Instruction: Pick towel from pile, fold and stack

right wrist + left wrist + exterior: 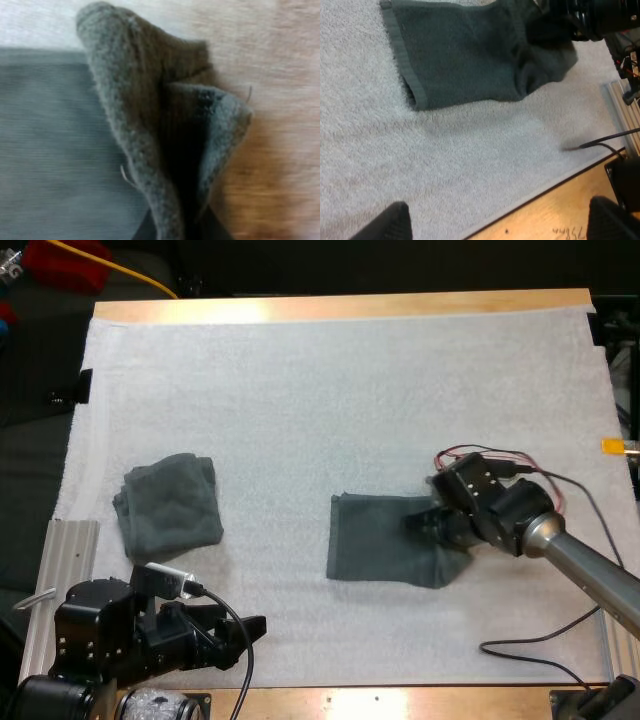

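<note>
1. The spread towel (380, 540) lies on the white mat (300, 390), right of centre and towards the near side. It is dark grey-green and mostly flat.
2. The right gripper (432, 520) sits at that towel's right edge, its jaws pinching a raised fold of the cloth.
3. In the right wrist view the fold stands up between the dark fingertips (216, 231), which appear to press it from both sides.
4. The towel bunches at its near right corner beside the right gripper, while its left edge lies straight along a hem.
5. The left gripper (240, 632) is over the near left part of the mat, jaws spread wide apart and holding nothing.
6. Its fingers (395, 222) stand over bare mat, close to the near edge of the wooden table (560, 215).
7. A folded towel (170, 505) rests on the left of the mat, well apart from the spread towel and just beyond the left gripper.
</note>
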